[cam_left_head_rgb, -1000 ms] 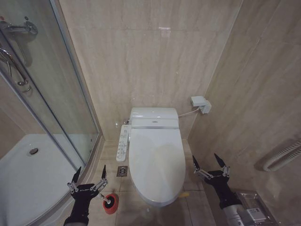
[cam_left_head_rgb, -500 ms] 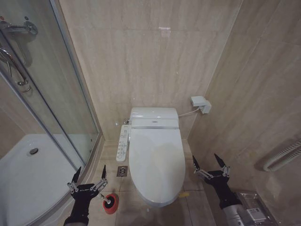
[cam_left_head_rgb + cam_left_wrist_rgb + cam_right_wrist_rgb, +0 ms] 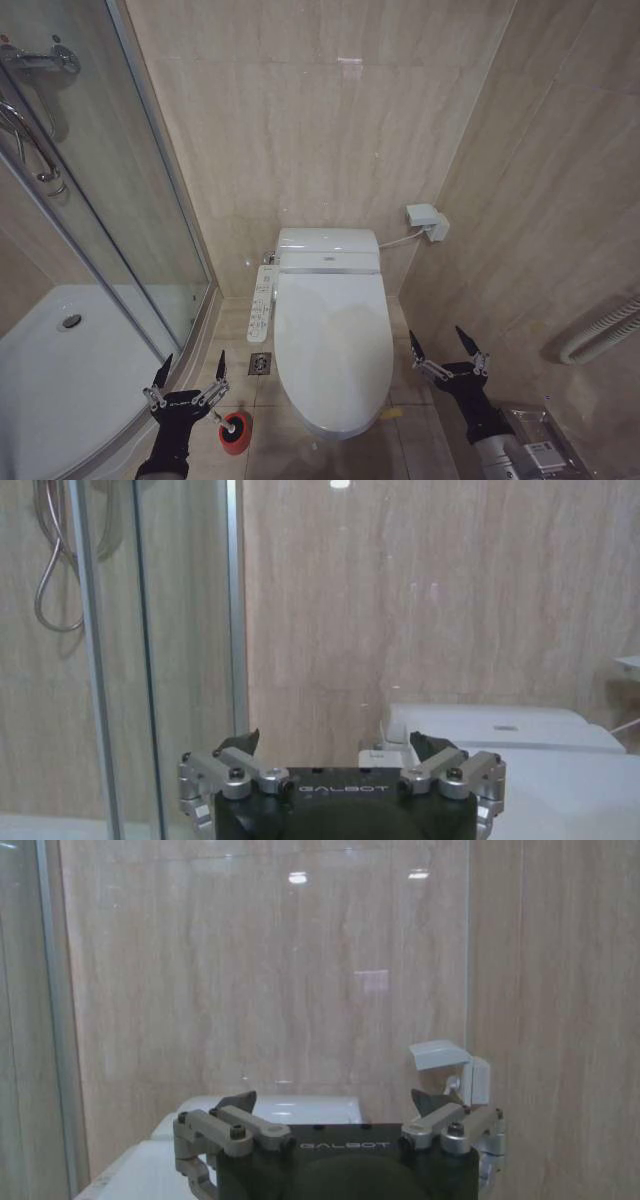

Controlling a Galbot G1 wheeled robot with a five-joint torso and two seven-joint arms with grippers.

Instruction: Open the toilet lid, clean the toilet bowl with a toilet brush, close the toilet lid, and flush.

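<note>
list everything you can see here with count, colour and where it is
toilet lid: 1, white, shut over the bowl, centre
toilet brush: 1, white handle, standing in a red cup on the floor left of the toilet
control strip: 1, white, along the toilet's left side
wall box: 1, white, on the wall right of the toilet
shower glass: 1, clear, far left
floor drain: 1, metal, left of the toilet
left gripper: 1, black, open, above the brush
right gripper: 1, black, open, right of the toilet

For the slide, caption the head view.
Toilet lid shut; left gripper and right gripper flank it, fingers open.
</note>
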